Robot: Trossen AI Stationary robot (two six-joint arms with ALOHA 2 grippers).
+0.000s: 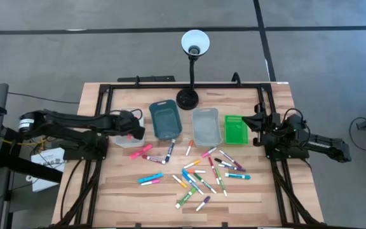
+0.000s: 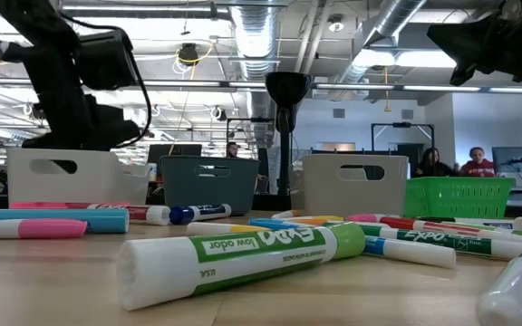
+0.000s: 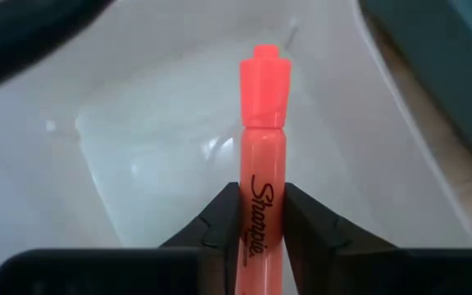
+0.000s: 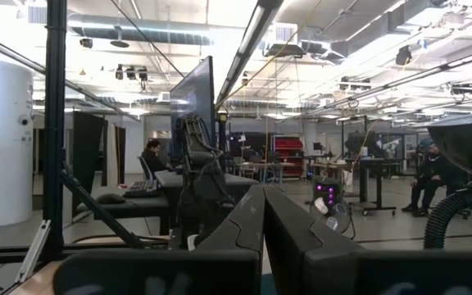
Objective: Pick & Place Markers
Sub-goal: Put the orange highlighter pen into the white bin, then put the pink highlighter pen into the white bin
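**Pink marker held over the white bin**

Left wrist view: left tool (image 3: 260, 215) clamped on a pink marker (image 3: 263, 156), white bin (image 3: 121, 172) behind it; high view: same tool (image 1: 132, 132) above that bin, remaining markers (image 1: 199, 173) scattered mid-worktop (image 1: 284, 108); right tool (image 4: 262, 215) pressed closed, empty, by the green bin (image 1: 236, 129).

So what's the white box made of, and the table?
The white box looks like smooth, slightly see-through plastic: light glints off its glossy bottom. The table looks like pale wood, probably sealed: grain and long plank lines show on its top.
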